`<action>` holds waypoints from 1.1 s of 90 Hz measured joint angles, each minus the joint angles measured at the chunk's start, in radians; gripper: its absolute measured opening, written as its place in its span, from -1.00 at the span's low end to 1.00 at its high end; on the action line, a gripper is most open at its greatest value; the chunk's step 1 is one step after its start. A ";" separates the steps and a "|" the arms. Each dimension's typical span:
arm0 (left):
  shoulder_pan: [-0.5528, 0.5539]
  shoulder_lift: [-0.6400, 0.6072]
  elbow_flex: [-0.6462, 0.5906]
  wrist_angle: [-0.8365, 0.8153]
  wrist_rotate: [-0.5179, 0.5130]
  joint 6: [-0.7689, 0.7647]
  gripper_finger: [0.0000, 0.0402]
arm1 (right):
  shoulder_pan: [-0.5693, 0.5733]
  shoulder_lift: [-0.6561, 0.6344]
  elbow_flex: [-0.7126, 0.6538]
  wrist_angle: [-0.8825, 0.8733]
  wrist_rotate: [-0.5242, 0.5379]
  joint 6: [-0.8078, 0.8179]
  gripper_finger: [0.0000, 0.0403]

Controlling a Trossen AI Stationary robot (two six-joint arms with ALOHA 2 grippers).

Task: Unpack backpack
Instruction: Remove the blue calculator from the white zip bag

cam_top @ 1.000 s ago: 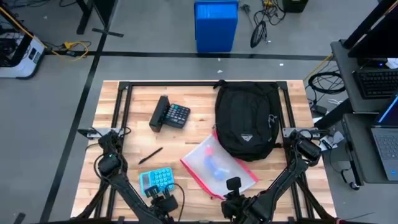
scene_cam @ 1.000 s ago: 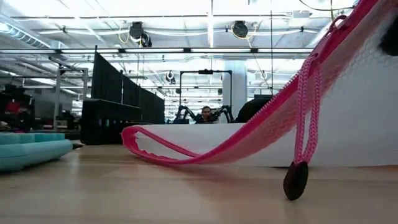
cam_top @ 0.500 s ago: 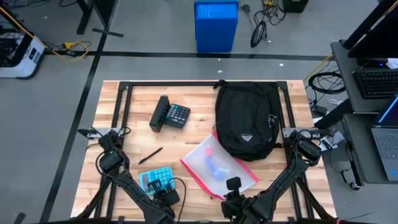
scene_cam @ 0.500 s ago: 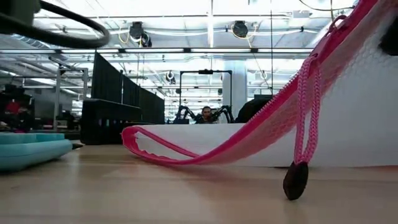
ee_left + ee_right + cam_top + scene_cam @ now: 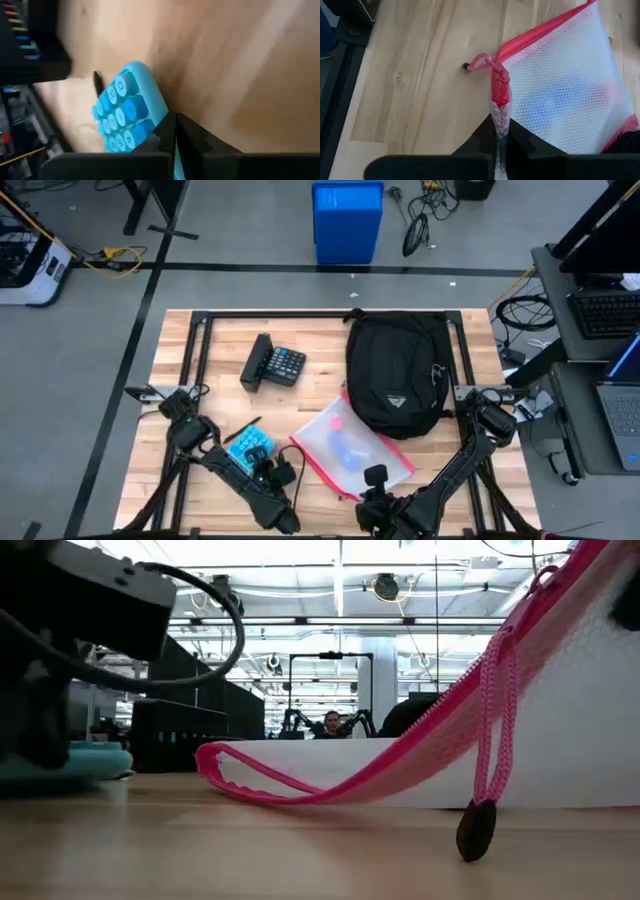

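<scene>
— So, from above, where is the backpack (image 5: 397, 374)?
— On the far right part of the counter (image 5: 215, 390), lying flat, logo patch toward the near side. Its near edge overlaps a pink-edged mesh pouch (image 5: 352, 448). A black calculator (image 5: 273, 364) lies far left of it, and a blue calculator (image 5: 249, 448) nearer, with the left hand (image 5: 284, 474) low over the counter just beside it. The right hand (image 5: 374, 483) sits at the pouch's near edge.
— And level with the counter?
— The pouch's pink zipper (image 5: 420, 733) and its dark pull (image 5: 474, 830) fill the right; the left arm looms dark on the left.
— The left wrist camera?
— Fingers (image 5: 167, 132) closed on the blue calculator's edge.
— The right wrist?
— Fingers (image 5: 492, 137) clamped on the pouch's corner.
</scene>
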 joint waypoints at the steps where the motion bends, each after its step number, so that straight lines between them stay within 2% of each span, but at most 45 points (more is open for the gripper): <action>1: 0.002 0.000 0.000 0.000 -0.002 0.003 -1.00 | 0.000 0.000 0.000 0.000 0.000 0.000 -1.00; 11: 0.024 -0.007 -0.003 0.003 -0.011 0.050 -1.00 | 0.000 0.000 0.000 0.000 0.000 0.000 -1.00; 35: 0.036 -0.094 0.045 0.003 -0.026 0.041 -1.00 | 0.000 0.000 0.000 -0.002 0.000 0.000 -1.00; 49: 0.003 -0.198 0.101 0.007 -0.128 0.068 -1.00 | 0.000 0.000 0.000 -0.002 0.000 0.000 -1.00; 71: -0.002 -0.492 0.090 0.004 -0.391 0.153 -1.00 | 0.000 0.000 0.000 -0.001 0.000 0.001 -1.00; 99: 0.012 -0.885 0.089 0.039 -0.546 0.479 -1.00 | 0.000 0.000 0.000 -0.011 -0.006 0.016 -1.00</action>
